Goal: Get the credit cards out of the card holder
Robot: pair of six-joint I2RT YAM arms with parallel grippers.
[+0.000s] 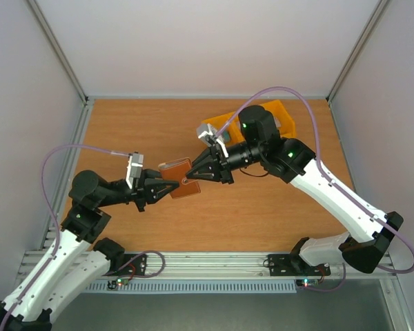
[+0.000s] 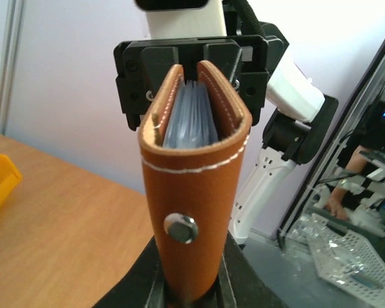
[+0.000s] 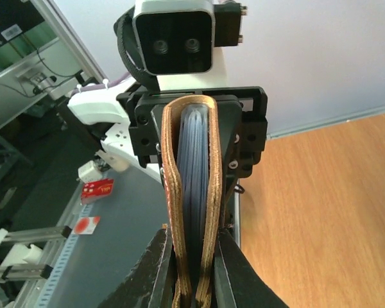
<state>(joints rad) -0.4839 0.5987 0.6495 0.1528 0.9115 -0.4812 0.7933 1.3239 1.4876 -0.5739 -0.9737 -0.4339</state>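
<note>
I find the card holder [image 1: 179, 181] held above the worktop [image 1: 262, 214], left end effector [image 1: 160, 187] and right end effector [image 1: 195, 175] clamped on opposite ends, so in my judgement one must re-grip a single cover to spread it.

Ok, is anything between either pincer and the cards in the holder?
Yes, the card holder itself: left pincer and right pincer clamp its opposite ends in mid-air, with the leather covers nearly shut around the grey-blue lining. No card edge shows.
</note>
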